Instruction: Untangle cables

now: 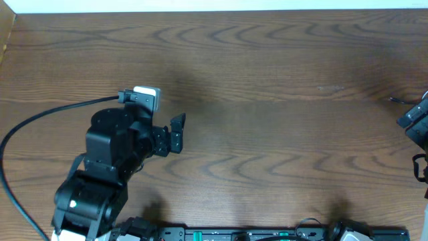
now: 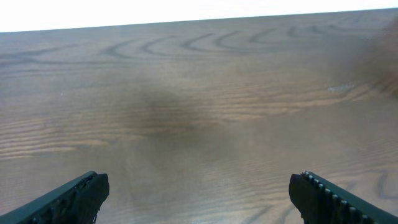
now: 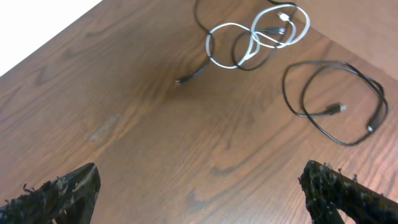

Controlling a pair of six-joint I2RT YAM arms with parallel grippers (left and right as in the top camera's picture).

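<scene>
A white cable (image 3: 208,45) lies in loops at the top of the right wrist view, wound together with a thin black cable (image 3: 193,76) whose plug end points left. A separate black cable (image 3: 336,62) lies in a loose loop to their right, not touching them. My right gripper (image 3: 199,186) is open and empty, well short of the cables. My left gripper (image 2: 199,190) is open and empty over bare wood; in the overhead view (image 1: 177,132) it is left of centre. Of the cables, only a black tip shows at the overhead view's right edge, and none show in the left wrist view.
The brown wooden table (image 1: 267,80) fills the views. The right arm (image 1: 416,120) shows only at the overhead view's right edge. A thick black arm wire (image 1: 40,117) curves along the left side. The table's far edge (image 2: 186,25) meets a white surface.
</scene>
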